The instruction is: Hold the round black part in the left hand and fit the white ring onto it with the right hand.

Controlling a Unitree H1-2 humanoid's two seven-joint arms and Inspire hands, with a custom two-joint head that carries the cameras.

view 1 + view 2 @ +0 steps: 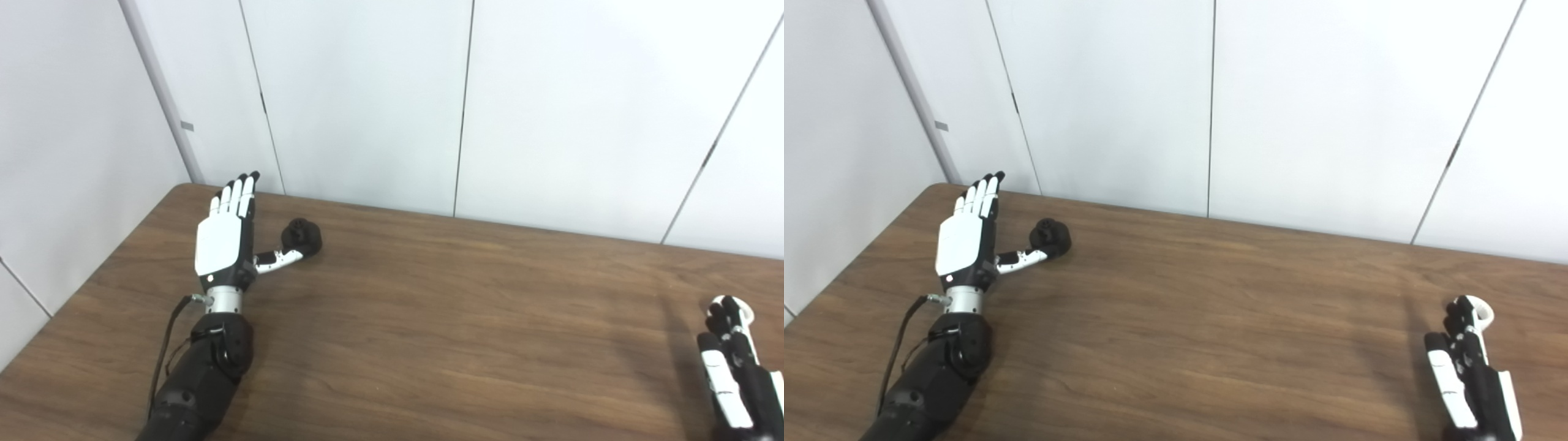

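The round black part [301, 236] rests on the wooden table [429, 318] near its far left corner. My left hand [225, 236] lies just left of it, open, with fingers stretched toward the wall and the thumb tip reaching the part's near side. At the table's right, toward the far edge, the white ring [742, 308] lies by the fingertips of my right hand [729, 355]. That hand stands on edge with fingers mostly straight and the thumb short of the ring. The hand hides part of the ring.
White wall panels [367, 98] run close behind the table's far edge and along its left side. A thin black cable [166, 343] loops beside my left forearm.
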